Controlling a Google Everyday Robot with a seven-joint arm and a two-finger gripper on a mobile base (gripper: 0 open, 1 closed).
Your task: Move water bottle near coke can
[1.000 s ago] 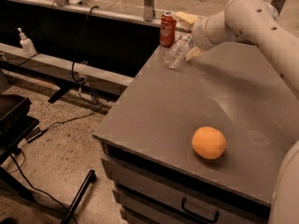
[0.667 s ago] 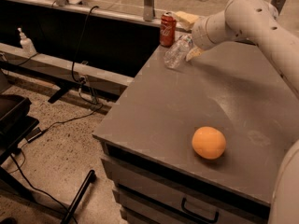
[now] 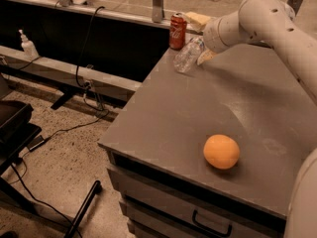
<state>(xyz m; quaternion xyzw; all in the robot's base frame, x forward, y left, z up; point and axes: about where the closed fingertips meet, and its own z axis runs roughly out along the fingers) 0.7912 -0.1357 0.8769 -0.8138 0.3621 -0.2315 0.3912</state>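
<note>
Water bottle (image 3: 188, 57) | leans tilted at the far corner of the bench (image 3: 163, 133), just beside coke can (image 3: 177, 31) | gripper (image 3: 205, 54) at its cap end, open or closed: cannot tell | nearness looks reached; left, by my judgement: settle bottle, retreat

Orange (image 3: 221, 151) near front edge of grey cabinet top (image 3: 163, 118); white pump bottle (image 3: 28, 44) on far-left ledge; black cable (image 3: 74, 126) across floor.
</note>
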